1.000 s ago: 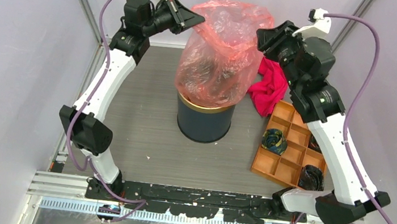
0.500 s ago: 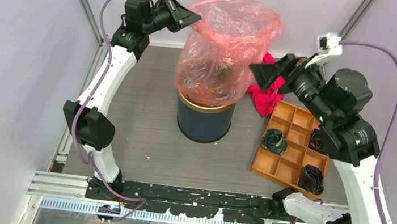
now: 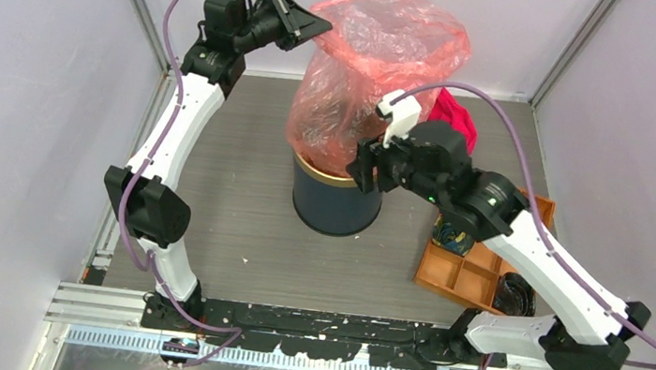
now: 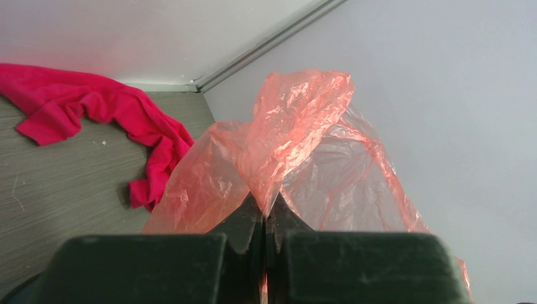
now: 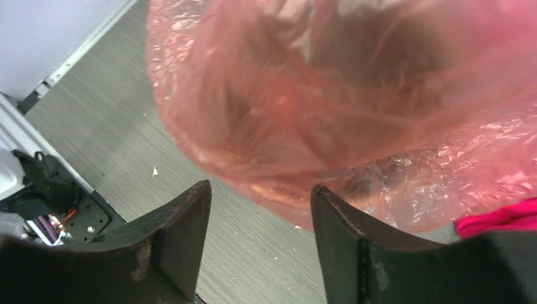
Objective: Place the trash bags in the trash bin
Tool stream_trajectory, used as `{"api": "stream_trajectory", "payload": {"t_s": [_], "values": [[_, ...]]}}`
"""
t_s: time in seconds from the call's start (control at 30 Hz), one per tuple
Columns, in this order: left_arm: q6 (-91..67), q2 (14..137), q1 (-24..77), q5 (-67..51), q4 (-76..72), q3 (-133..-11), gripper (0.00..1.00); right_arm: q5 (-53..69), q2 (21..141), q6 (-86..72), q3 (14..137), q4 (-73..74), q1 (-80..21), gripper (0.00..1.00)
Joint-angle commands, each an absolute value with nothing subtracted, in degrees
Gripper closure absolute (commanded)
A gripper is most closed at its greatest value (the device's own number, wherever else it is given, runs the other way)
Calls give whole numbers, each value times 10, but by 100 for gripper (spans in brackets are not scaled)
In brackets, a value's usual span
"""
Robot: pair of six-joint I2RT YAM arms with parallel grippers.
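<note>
In the top view we see the trash bag [image 3: 369,86] standing as a tall column in the upper centre of the frame. Its long axis runs from the mouth of the trash bin [image 3: 336,207] at centre up toward the top edge, and its lower end is tucked inside the gold rim. The left gripper [image 4: 264,215] has its fingers pressed together on a fold of the bag's upper edge. In the left wrist view the film rises as a crumpled peak straight out of the closed jaws. The right gripper [image 5: 259,196] is spread and pinches nothing. In the right wrist view the bag's swollen lower belly fills the upper part of the frame, just beyond the two fingertips and directly ahead of the gap. We judge that the coming move turns on this relation: the right arm is the nearer one to the bin mouth, with the bulge lying in front of its open fingers. The bag is thin, translucent red-pink, glossy and heavily wrinkled, and wider than the bin. A magenta cloth [image 3: 454,116] lies at the bag's right, and an orange tray [image 3: 460,272] sits at the lower right.
</note>
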State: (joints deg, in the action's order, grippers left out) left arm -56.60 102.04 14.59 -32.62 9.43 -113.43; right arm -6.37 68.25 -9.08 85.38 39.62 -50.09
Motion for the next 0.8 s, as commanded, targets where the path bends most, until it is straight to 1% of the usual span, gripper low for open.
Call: {"api": "stream_trajectory", "payload": {"t_s": [0.0, 0.07, 0.17, 0.27, 0.33, 0.5, 0.77], "values": [[-561, 1011, 143, -344, 91, -1154, 99, -128, 709, -67, 861, 375, -520, 40], [-560, 1009, 143, -346, 92, -1155, 99, -161, 723, -74, 859, 357, -521, 44], [-560, 1006, 143, -348, 93, -1155, 100, -226, 751, -87, 873, 338, -521, 56], [-561, 1002, 143, -349, 94, -1153, 99, -288, 787, -89, 889, 336, -521, 61], [-560, 997, 144, -349, 93, -1148, 99, -309, 813, -83, 894, 342, -521, 62], [-558, 990, 144, -349, 90, -1133, 100, -298, 840, -92, 877, 333, -521, 64], [-546, 964, 143, -324, 102, -1094, 99, -270, 825, -110, 887, 357, -524, 64]]}}
